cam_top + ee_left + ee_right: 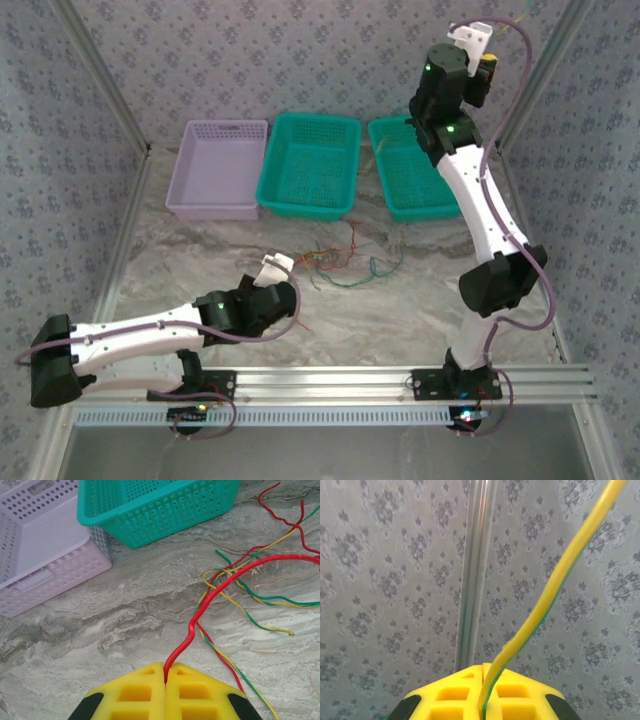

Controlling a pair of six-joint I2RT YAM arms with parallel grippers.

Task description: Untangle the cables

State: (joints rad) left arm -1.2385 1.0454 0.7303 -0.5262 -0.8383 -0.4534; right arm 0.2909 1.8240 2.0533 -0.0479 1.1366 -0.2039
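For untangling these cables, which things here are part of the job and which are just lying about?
Part of the job: red cable, pinched in the left hand; yellow-green cable, pinched in the right hand; loose cables tangled on the table.
Lying about, seemingly: lilac basket; middle teal basket; right teal basket.

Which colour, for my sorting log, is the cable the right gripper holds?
Yellow cable with a green stripe; right wrist view best.

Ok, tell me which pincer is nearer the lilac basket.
Left. The left pincer sits low over the table, in front of the lilac basket, shut on a red cable. The right pincer is raised above the right-hand teal basket, holding a yellow-green cable.
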